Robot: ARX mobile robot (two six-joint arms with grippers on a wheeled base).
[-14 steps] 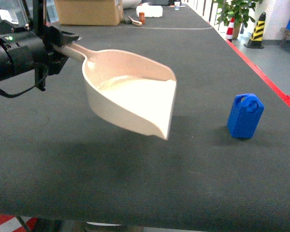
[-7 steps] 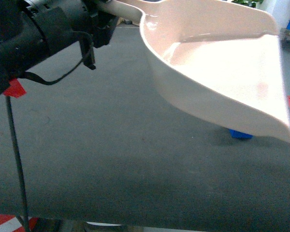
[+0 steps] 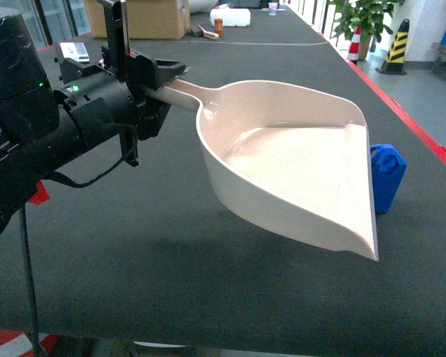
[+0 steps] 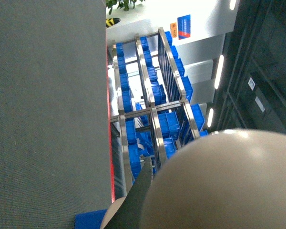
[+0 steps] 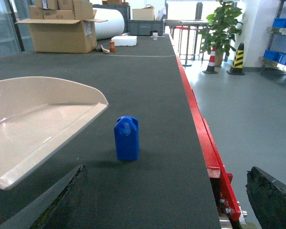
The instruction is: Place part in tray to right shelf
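My left gripper (image 3: 150, 82) clamps the cream plastic scoop tray's (image 3: 297, 171) handle, holding it above the table; my right jaws stand wide — the small blue jerrycan-shaped part (image 5: 127, 138) stands upright just beside its lip.

- The desk (image 5: 148, 90) is long, with a dark grey cloth-like top and a red edge (image 5: 212, 152) on its right side.
- At its far end stand an open cardboard box (image 5: 57, 33), a big white roll (image 5: 115, 29) and a flat white foam block (image 5: 124, 41).
- Right of the desk the floor (image 5: 257, 109) is smooth and grey.
- A potted plant (image 5: 222, 28), a red-white cone (image 5: 211, 59) and a yellow-black post (image 5: 238, 58) stand near the back.
- Blue crates (image 5: 283, 24) sit on a rack at the far right.
- The left wrist view shows a steel rack (image 4: 148, 109) full of blue crates, and long ceiling lamps (image 4: 221, 71).
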